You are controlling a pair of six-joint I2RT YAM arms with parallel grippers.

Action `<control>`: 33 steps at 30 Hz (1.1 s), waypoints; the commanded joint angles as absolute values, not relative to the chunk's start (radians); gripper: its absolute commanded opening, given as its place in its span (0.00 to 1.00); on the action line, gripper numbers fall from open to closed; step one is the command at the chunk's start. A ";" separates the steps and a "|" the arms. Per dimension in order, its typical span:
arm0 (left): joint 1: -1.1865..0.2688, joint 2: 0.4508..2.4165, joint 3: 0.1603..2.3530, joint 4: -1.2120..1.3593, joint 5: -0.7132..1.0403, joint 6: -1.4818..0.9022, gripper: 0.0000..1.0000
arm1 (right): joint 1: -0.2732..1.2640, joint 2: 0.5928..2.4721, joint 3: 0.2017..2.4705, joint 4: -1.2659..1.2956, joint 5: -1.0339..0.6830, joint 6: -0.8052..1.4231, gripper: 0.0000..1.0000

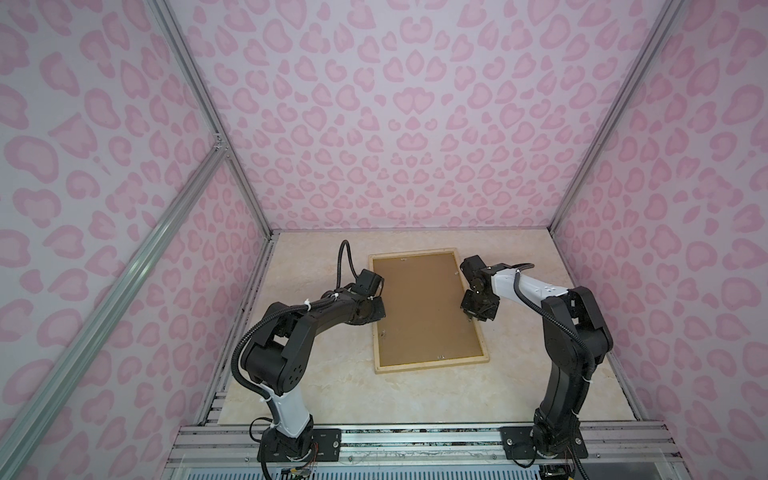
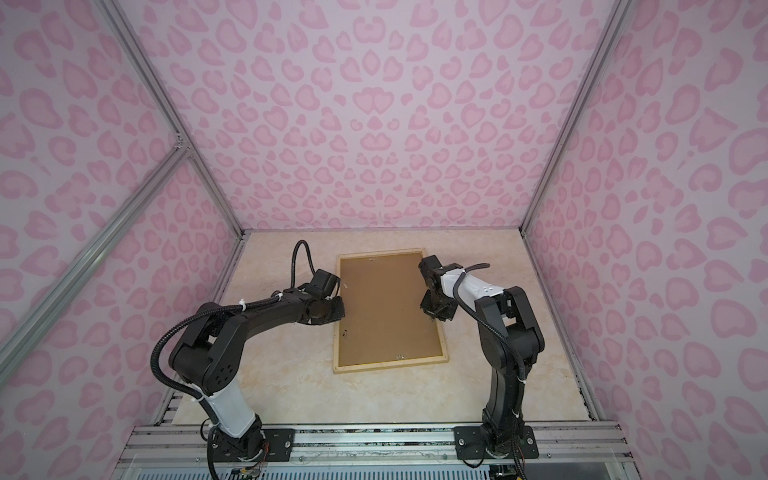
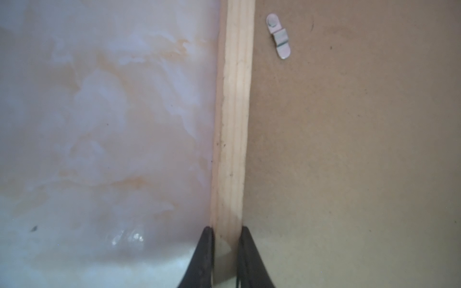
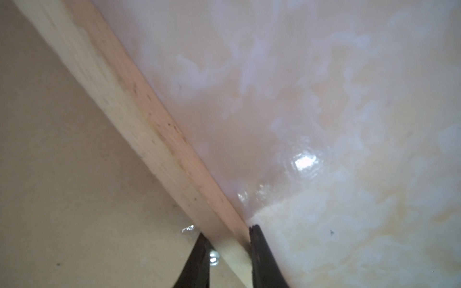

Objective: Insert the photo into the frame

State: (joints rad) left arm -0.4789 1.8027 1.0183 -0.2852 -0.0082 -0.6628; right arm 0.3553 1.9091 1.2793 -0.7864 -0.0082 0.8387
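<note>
Marbled tabletop (image 1: 324,395), frame (image 1: 432,363) lying back-up, long axis front-to-back, left fingers (image 3: 204,256) and right fingers (image 4: 262,256) clamping its long rails

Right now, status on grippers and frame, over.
Left gripper shut on frame, left rail. Right gripper shut on right rail. Frame back up, backing board in. Photo not visible. Nothing obstructing.

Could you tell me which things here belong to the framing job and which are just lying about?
Job: frame, backing board, clip, left gripper and right gripper, each clamping a frame side.
Idle: table, patterned walls. The photo is not in view.
</note>
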 commanded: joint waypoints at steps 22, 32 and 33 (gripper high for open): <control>-0.492 1.819 1.003 -0.379 0.027 -0.709 0.06 | 0.389 1.879 1.241 -0.835 0.078 0.825 0.48; -0.492 1.816 1.003 -0.379 0.026 -0.709 0.06 | 0.373 1.899 1.239 -0.840 0.079 0.836 0.40; -0.492 1.815 1.003 -0.379 0.025 -0.709 0.06 | 0.373 1.901 1.240 -0.845 0.077 0.836 0.39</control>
State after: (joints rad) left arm -0.4908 1.7966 1.0172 -0.2558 -0.0223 -0.6788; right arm 0.3767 1.8774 1.2484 -0.7982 0.0334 0.8276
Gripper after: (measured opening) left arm 0.187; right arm 0.401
